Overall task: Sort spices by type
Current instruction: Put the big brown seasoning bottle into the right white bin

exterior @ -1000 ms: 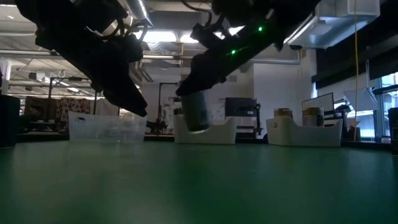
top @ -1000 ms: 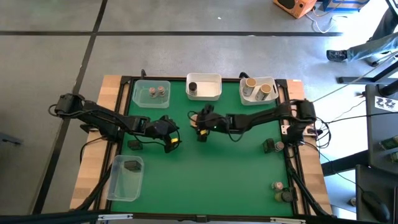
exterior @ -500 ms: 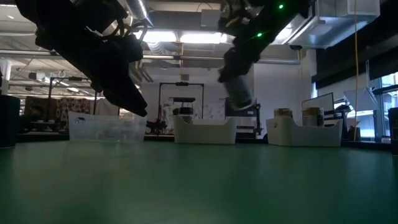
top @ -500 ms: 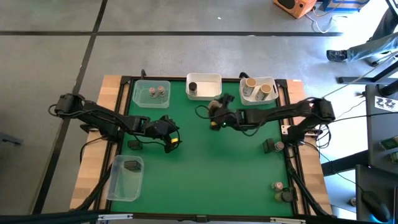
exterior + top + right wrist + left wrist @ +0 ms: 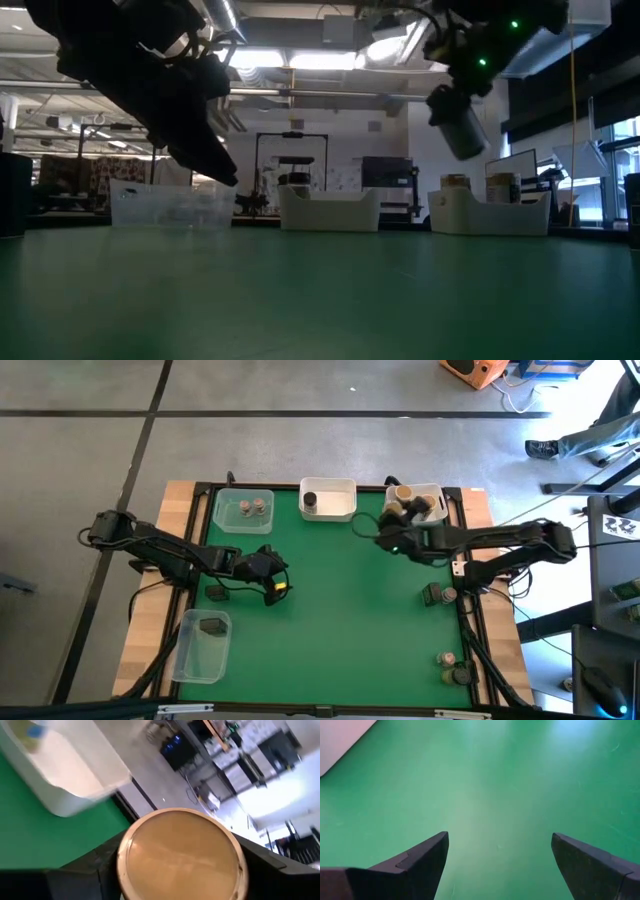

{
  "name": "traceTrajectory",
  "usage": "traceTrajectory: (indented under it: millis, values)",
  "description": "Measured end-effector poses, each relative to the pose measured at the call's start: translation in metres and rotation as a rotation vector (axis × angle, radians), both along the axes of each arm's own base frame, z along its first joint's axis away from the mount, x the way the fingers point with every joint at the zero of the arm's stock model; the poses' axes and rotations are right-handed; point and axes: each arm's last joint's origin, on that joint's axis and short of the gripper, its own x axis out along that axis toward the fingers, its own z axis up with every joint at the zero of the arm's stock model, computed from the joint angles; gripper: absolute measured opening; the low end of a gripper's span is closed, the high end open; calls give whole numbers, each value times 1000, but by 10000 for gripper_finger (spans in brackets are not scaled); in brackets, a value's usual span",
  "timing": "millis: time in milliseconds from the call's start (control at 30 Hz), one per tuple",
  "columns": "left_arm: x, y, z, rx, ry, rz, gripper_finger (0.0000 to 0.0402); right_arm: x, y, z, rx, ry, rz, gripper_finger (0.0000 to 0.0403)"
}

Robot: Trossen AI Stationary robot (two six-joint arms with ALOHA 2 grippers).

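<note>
Green mat (image 5: 340, 620) lies beneath open left fingers (image 5: 427, 857); right fingers (image 5: 95, 870) clamp a tan-lidded jar (image 5: 182, 855).

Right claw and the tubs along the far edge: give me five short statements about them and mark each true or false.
1. The right claw holds a jar with a tan lid. True.
2. The held jar rests on the green mat. False: the low view shows it lifted well above the mat.
3. The left claw is shut on a dark cylinder. False: its fingers stand apart with only mat between them.
4. The middle white tub contains one dark container. True.
5. The clear tub at the far left is without jars. False: two jars stand in it.
</note>
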Motion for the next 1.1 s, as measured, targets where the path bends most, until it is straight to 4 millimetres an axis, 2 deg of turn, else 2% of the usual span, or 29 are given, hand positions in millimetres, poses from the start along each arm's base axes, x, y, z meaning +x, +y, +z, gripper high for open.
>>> traceTrajectory:
  millis: [200,467,833,1100]
  values:
    - [0,3,0,-3,-2,18,335,-26,-21,-8,9,-92,-115,272]
    - [0,5,0,-1,-1,24,335,-36,-44,-33,88,-228,-149,275]
    - [0,5,0,18,2,10,335,-48,-56,-59,92,-342,-177,275]
    - [0,5,0,23,3,6,335,-57,-56,-78,115,-419,-205,274]
